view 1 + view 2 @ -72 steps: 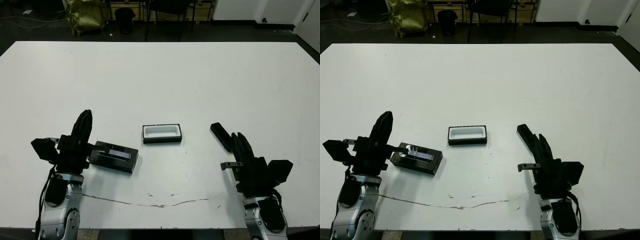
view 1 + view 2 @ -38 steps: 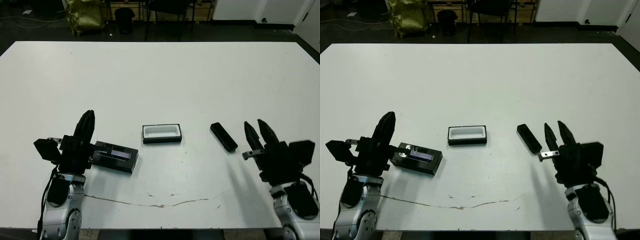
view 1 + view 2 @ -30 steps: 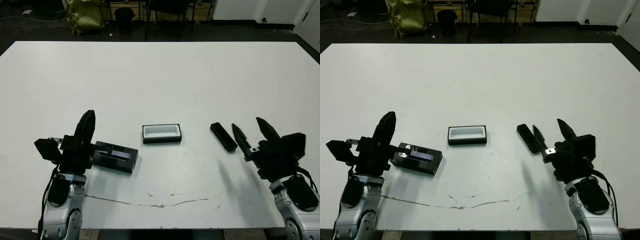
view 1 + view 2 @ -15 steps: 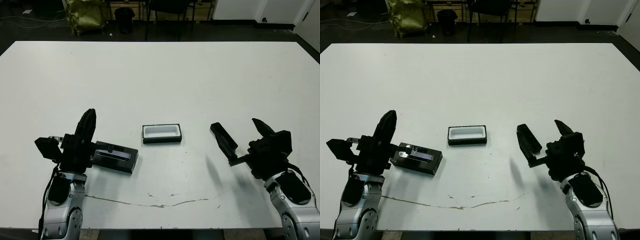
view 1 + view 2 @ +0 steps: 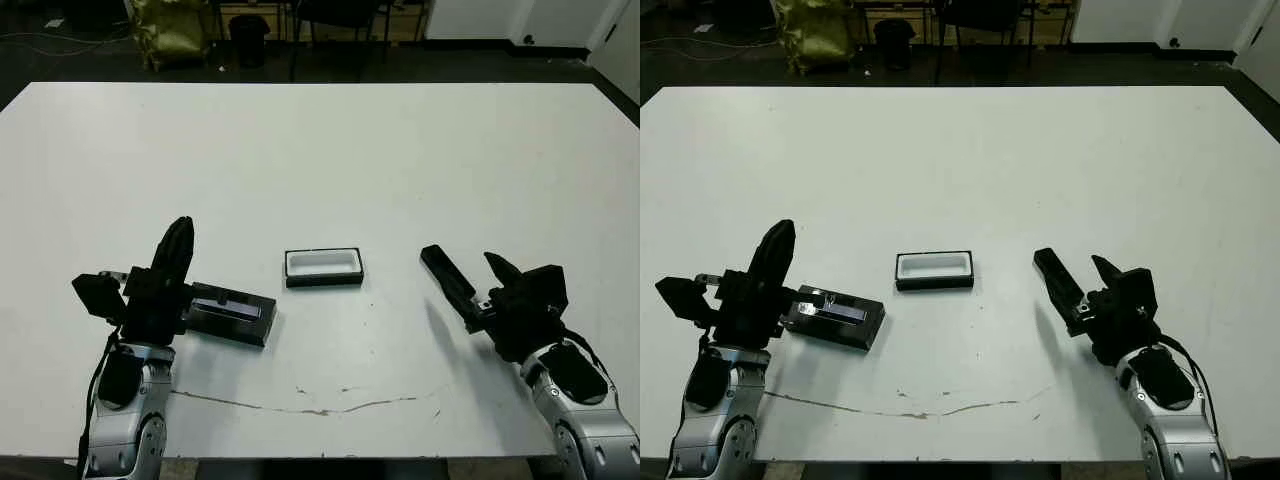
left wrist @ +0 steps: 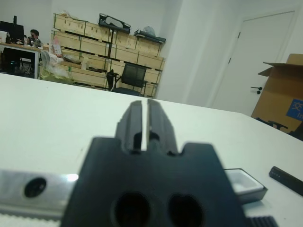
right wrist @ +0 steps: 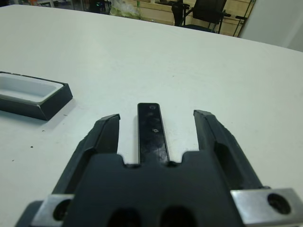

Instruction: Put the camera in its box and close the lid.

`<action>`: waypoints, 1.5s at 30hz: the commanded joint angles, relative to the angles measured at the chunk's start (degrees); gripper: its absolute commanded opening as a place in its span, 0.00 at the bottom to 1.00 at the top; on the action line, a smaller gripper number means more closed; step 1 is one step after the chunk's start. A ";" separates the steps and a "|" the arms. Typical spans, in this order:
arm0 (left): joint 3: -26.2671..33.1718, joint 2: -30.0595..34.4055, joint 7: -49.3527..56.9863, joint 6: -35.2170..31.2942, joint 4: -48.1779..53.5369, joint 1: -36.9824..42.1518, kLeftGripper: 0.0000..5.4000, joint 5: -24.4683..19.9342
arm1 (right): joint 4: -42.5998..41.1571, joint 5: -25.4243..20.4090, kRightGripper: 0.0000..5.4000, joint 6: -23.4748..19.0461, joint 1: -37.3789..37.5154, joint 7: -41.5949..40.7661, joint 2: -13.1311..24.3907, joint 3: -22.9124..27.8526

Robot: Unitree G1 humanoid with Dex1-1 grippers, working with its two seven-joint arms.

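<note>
The camera [image 5: 445, 278], a slim black bar, lies flat on the table to the right of the box [image 5: 323, 267], a shallow black tray with white lining. My right gripper [image 7: 157, 116] is open, with one finger on either side of the camera's [image 7: 152, 132] near end and a gap between them and the bar. The lid [image 5: 232, 312] rests flat to the left of the box, its glossy strip facing up. My left gripper [image 5: 180, 232] is shut and points up and away, just left of the lid. Its own wrist view shows the box [image 6: 244, 182] and camera [image 6: 289, 178] off to one side.
A thin crack line [image 5: 320, 408] runs across the white table [image 5: 330, 160] near its front edge. Beyond the far edge are a yellow bag [image 5: 170, 35] and chair legs. The left wrist view shows wooden crates and a door in the room.
My right gripper opened, swung out to the right, then came back left, and its fingers now straddle the camera's near end. The left arm, lid and box have not moved.
</note>
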State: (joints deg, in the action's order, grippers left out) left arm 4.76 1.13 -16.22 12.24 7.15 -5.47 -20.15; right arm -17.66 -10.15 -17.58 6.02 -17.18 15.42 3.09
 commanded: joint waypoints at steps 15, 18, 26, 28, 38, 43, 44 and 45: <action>-0.06 -0.08 -0.23 0.27 -0.99 -0.84 0.00 1.00 | 3.30 0.19 0.62 -2.06 -1.14 -1.99 1.70 -1.00; -0.03 -0.08 -0.43 0.06 -1.12 -0.69 0.00 0.53 | 4.51 0.76 0.66 -1.99 -1.88 -3.13 2.54 -1.60; 0.05 -0.17 -0.61 0.14 -1.21 -0.66 0.00 0.17 | 11.29 1.99 0.55 -2.75 -5.29 -8.07 5.92 -3.71; 0.01 -0.08 -0.53 0.01 -1.01 -0.73 0.00 0.40 | 13.71 2.77 0.62 -3.61 -6.47 -9.24 6.75 -4.70; 0.00 -0.26 -0.14 -0.29 -0.69 -0.82 0.00 0.55 | 20.32 5.91 0.46 -5.97 -8.91 -9.92 7.76 -9.24; 0.04 -0.16 -0.23 0.27 -1.00 -0.73 0.00 0.93 | 20.77 5.40 0.25 -4.50 -7.46 -9.53 6.84 -9.00; 0.05 -0.22 -0.11 0.29 -1.01 -0.75 0.00 1.05 | 20.58 5.45 0.21 -4.25 -7.28 -9.77 7.04 -9.14; 0.04 -0.30 0.07 0.01 -0.81 -0.83 0.00 1.05 | 20.35 5.44 0.19 -4.17 -7.16 -9.96 7.23 -9.26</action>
State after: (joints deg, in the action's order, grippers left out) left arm 4.74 0.75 -16.65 12.74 6.83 -5.54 -19.60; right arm -0.54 -6.23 -18.94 -5.59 -26.75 22.12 -4.69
